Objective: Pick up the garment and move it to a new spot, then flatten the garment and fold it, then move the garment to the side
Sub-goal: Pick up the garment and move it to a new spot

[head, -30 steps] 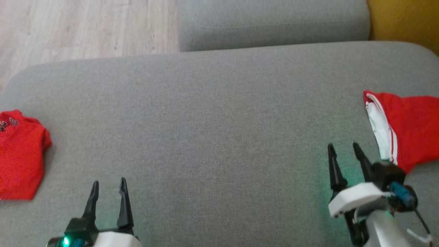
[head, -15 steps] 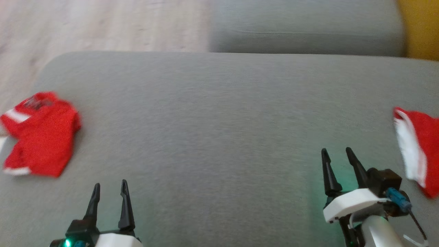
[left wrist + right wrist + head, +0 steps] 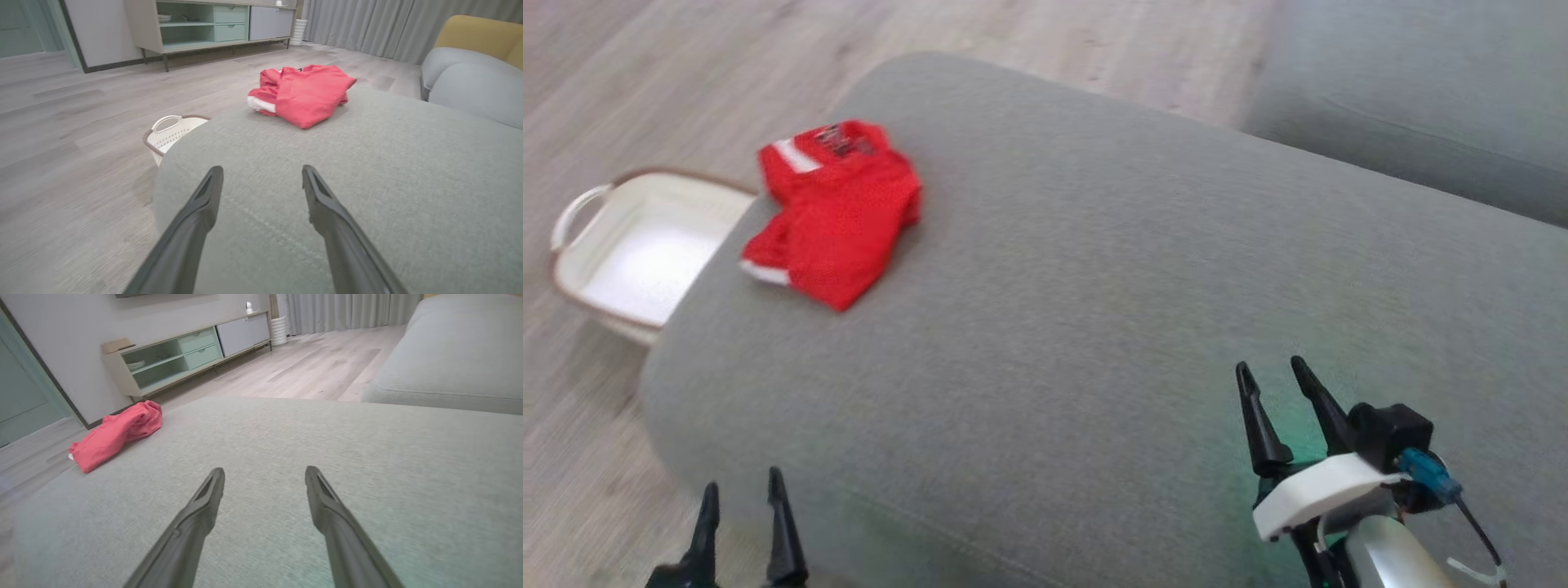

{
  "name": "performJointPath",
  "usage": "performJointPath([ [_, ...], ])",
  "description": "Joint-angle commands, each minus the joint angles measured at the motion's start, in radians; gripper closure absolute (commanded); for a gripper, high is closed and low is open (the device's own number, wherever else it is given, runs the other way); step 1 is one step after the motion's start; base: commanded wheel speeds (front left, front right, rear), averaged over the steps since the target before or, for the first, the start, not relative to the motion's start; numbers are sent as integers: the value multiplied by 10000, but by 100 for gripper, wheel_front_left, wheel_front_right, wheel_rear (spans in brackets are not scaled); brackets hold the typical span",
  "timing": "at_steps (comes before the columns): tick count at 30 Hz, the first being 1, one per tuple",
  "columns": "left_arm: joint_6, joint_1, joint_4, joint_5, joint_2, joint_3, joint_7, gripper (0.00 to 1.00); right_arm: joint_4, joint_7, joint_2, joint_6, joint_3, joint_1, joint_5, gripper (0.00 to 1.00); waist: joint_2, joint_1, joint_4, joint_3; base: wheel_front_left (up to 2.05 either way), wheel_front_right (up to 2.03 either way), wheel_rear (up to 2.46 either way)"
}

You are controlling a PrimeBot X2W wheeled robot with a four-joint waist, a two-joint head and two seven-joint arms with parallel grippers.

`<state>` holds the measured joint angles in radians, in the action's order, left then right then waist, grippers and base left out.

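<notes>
Red garment [image 3: 837, 216], head view: lies on the grey cushion [image 3: 1094, 327] near its far left corner, close to the edge beside the basket [image 3: 686, 175].
Long axis, head view: runs up and down the view, slightly tilted; printed end points to the cushion's far edge, a pointed corner toward the robot.
Look, head view: red mesh in a compact folded bundle, with a white stripe beside a dark print and white trim at the lower left; somewhat blurred.
Left gripper [image 3: 743, 490], head view: bottom left at the cushion's near edge, fingers spread and empty, well apart from the garment.
Right gripper [image 3: 1278, 400], head view: lower right over bare cushion, fingers parted, holding nothing.
Garment [image 3: 304, 96], left wrist view: beyond the fingers, right of centre, on the cushion's far end; broad flap tapers toward the camera, white hem at the left end.
Left gripper [image 3: 261, 171], left wrist view: fingers wide apart above bare fabric, nothing between them.
Basket [image 3: 167, 130], left wrist view: white, perforated, with a handle, on the wooden floor [image 3: 81, 122] just beside the cushion.
Garment [image 3: 116, 435], right wrist view: far left at the cushion's edge, a low rumpled heap slanting from lower left to upper right.
Right gripper [image 3: 264, 471], right wrist view: fingers spread, empty, over bare cushion.
</notes>
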<state>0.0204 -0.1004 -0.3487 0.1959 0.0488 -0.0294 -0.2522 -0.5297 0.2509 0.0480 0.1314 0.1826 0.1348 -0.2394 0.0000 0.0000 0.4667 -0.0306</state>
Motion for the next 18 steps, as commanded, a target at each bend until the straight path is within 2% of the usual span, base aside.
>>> performJointPath([
  [1, 1, 244, 297, 119, 14, -408, -95, 0, 232, 108, 22, -7, 282, 440, -104, 0, 0, 0, 458, -158, 0, 0, 0],
  [4, -68, 325, 369, 328, 14, -685, -95, 0, 250, 108, 22, -7, 340, 510, -98, 0, 0, 0, 470, -299, 0, 0, 0],
  [10, -601, 1031, 1240, 432, 54, -1855, -95, 0, 427, 108, 22, -7, 300, 764, 102, 0, 0, 0, 116, -934, 0, 0, 0],
  [14, -977, 2069, 1335, 631, 526, -2568, -95, 0, 596, 109, 22, -7, 135, 981, 239, 0, 0, 0, -210, -1468, 0, 0, 0],
  [18, -1309, 3407, 433, 928, 1275, -2766, -95, 0, 792, 109, 22, -7, 40, 1251, 400, 0, 0, 0, -623, -2051, 0, 0, 0],
])
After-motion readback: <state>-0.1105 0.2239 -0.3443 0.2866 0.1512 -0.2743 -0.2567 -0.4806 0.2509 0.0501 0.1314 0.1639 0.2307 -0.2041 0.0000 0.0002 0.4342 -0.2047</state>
